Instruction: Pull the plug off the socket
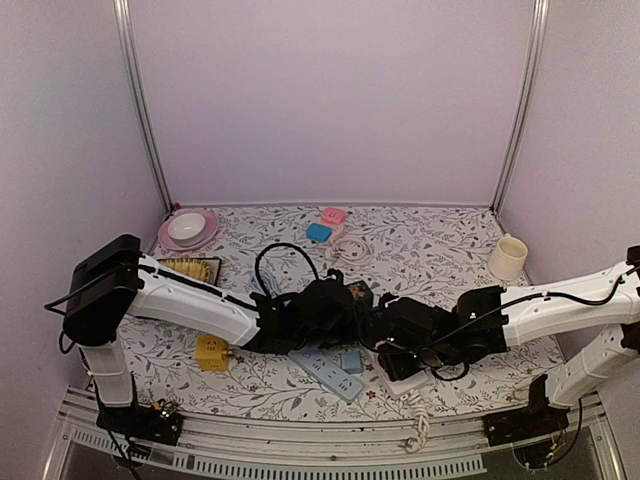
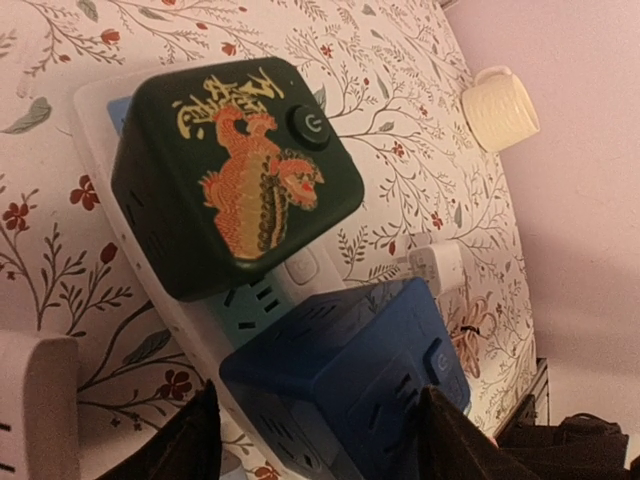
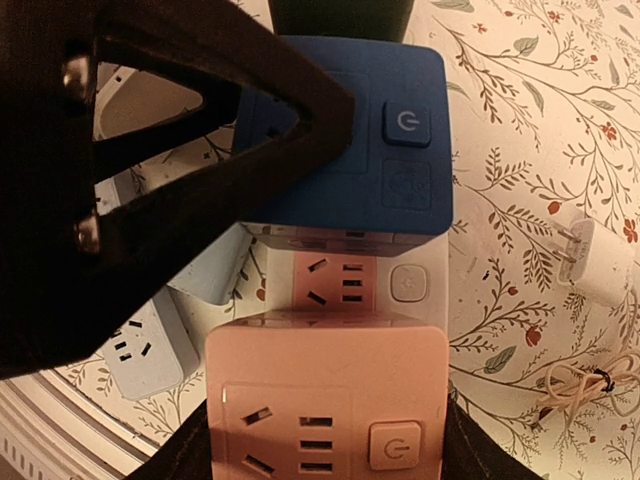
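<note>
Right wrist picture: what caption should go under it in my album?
Right gripper clamps a pink cube on the strip, blue cube next in line.

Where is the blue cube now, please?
The blue cube sits low in the left wrist view, on the power strip between the black dragon cube and pink cube.

In the right wrist view, we see the left arm's fingers [image 3: 300,110] covering half the blue cube [image 3: 400,70]. The pink cube [image 3: 330,390] runs off the bottom edge, the black cube [image 3: 340,15] off the top. The left wrist view crops the blue cube's base.
</note>
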Controlling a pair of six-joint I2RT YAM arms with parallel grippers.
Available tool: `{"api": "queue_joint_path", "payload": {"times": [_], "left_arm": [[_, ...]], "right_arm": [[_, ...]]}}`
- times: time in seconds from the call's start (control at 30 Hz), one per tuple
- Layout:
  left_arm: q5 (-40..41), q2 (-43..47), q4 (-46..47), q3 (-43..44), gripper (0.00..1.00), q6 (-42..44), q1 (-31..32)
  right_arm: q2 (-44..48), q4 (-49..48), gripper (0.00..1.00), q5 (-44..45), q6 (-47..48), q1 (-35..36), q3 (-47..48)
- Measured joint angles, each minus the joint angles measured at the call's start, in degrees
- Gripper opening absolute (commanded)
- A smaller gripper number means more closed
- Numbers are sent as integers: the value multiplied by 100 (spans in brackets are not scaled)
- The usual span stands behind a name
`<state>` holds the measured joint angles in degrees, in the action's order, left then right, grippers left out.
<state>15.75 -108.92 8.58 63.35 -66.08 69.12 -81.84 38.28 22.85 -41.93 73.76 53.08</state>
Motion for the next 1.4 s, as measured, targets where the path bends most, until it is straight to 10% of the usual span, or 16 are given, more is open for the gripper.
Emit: {"api": "queue_joint_path", "payload": {"times": [1.07,1.4], "left_arm": [[103,-210,46,68,67,-160,-28],[114,-210,166,42,67,-116,-17]], "right_arm": [[-9,48,36,490,710,111,308],[1462,-627,36,280,675,-1349,-435]]}}
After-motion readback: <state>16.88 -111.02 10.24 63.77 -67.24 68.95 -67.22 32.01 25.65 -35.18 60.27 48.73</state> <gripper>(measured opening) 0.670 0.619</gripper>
